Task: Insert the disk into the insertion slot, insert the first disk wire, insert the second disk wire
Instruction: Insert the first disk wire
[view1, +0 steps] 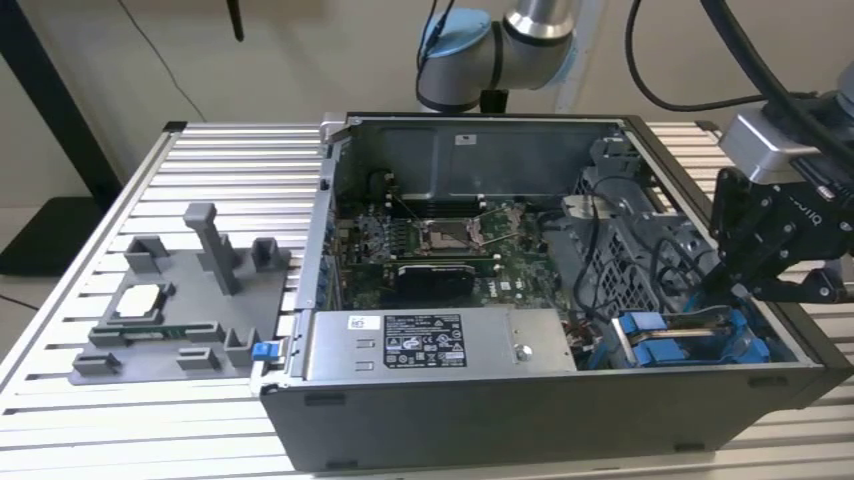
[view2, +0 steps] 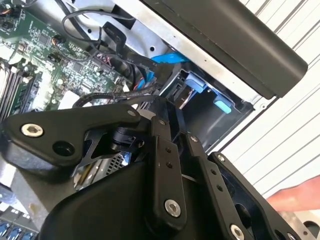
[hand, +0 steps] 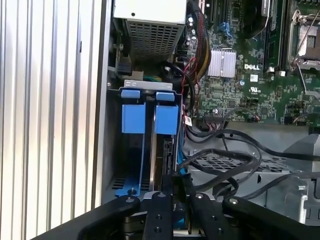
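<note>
Closest, the black tool (hand: 175, 182) is poised over the disk (view1: 674, 345), which appears lodged in the slot (hand: 147, 85) at the case's (view1: 534, 410) corner; whether it is clamped cannot be told. Blue rails (hand: 131, 119) should be kept aligned and loose cables (hand: 225, 150) avoided.

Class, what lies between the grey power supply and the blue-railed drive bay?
Black and red wires bunch between the power supply and the insertion slot, as the first wrist view shows.
</note>
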